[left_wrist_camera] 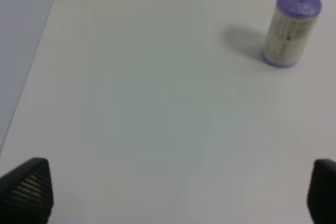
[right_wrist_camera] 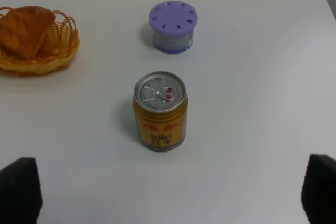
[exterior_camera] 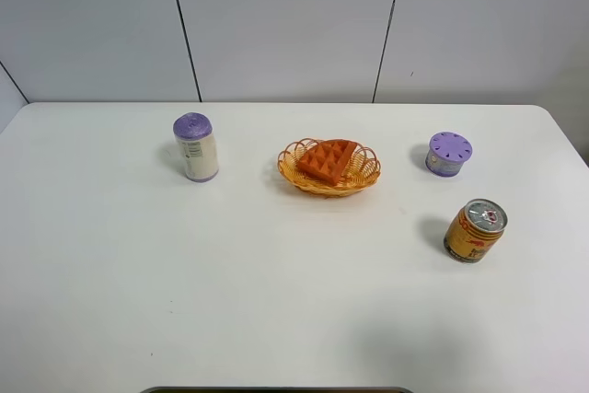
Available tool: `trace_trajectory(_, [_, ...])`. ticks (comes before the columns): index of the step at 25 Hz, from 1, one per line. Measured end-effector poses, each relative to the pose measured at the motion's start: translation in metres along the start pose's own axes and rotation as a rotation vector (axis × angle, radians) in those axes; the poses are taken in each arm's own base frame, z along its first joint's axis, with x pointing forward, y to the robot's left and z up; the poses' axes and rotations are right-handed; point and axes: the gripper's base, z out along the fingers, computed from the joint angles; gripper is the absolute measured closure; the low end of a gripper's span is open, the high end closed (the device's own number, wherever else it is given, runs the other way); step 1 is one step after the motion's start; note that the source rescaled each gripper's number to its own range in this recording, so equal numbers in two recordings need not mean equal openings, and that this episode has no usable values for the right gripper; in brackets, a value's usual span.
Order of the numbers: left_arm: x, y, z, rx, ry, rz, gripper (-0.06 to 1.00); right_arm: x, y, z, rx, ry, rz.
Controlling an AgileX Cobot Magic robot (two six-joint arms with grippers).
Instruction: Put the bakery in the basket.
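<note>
Looking across the worktop [exterior_camera: 276, 301], you will find the basket [exterior_camera: 329, 168] at its middle with the bakery [exterior_camera: 328, 159] already lying inside it, tilted against the rim, so I judge the task done. Neither arm shows in the high view. Your right fingers [right_wrist_camera: 173, 195] are nearer the basket than your left fingers [left_wrist_camera: 178, 192]; both pairs are spread wide and hold nothing. A can [right_wrist_camera: 160, 111] stands between the right fingers and the basket's side.
</note>
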Motion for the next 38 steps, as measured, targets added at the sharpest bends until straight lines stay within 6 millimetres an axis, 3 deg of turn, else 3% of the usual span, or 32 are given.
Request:
trace_trajectory(5, [0.023,-0.001,0.002,0.000,-0.050,-0.011,-0.06,0.000,0.000,0.000,0.000,0.000,0.000])
trace_trajectory(12, [0.038,-0.005,0.021,0.020,0.018,-0.021,-0.06,0.000,0.000,0.000,0.000,0.000,0.000])
trace_trajectory(38, [0.039,-0.006,0.024,-0.039,0.011,-0.058,-0.06,0.000,0.000,0.000,0.000,0.000,0.000])
